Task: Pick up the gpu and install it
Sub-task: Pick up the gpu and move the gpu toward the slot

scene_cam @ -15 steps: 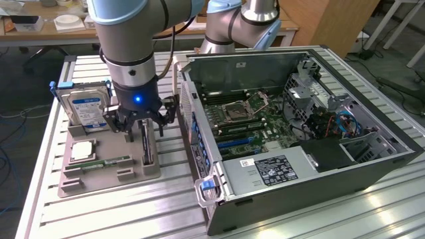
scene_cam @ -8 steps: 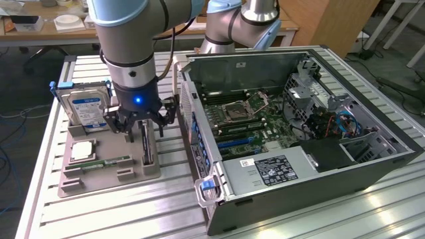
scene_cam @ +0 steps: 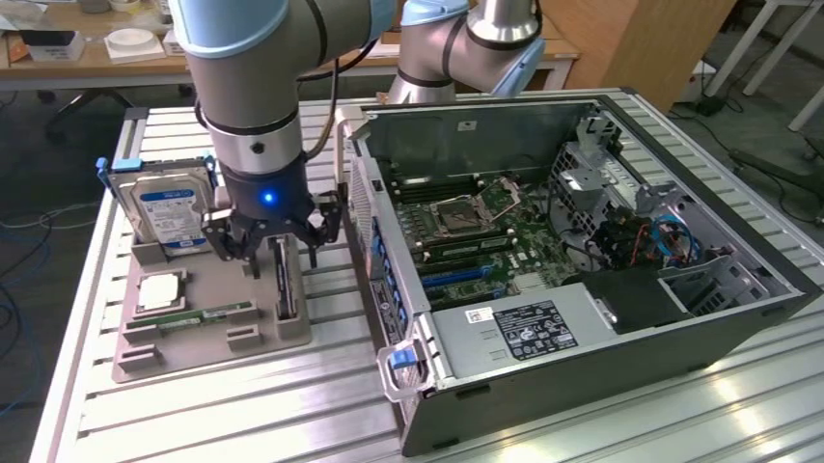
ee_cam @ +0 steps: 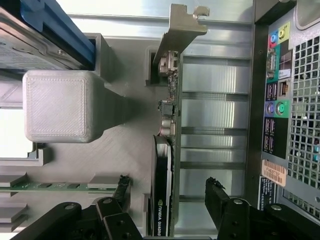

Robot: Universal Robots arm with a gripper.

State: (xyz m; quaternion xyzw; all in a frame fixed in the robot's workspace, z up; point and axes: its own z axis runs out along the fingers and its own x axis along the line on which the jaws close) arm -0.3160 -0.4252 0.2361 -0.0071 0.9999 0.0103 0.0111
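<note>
**End effector straddles the card, grip not yet made**

The slatted aluminium bench [scene_cam: 193, 415] carries everything. An open black desktop computer case [scene_cam: 580, 386] lies on its side just beside the grey printed parts tray [scene_cam: 258, 359], on the exterior view's right of it. The pale blue and silver robot arm [scene_cam: 258, 87] reaches straight down over the tray. At the tray's far end a silver hard drive with a blue label [scene_cam: 170, 207] stands upright.

The gpu [ee_cam: 164, 200], a thin black circuit card with a pale silver metal bracket [ee_cam: 175, 40] at one end, stands on edge in a slot along the side of the tray nearest the case. The black end effector [ee_cam: 167, 184] hangs over that slot with its fingers [ee_cam: 215, 192] apart, one on each side of the card, neither visibly touching it. A narrow green memory stick [scene_cam: 206, 315] stands on its long edge in the tray, on the side of the card away from the case.

Judged from this, the step in hand is the grasp. It will go best if the card sits centred between the fingers, so both pads meet its flat faces together, squarely and clear of the bracket; an uneven close could tilt the card in its slot.
</note>
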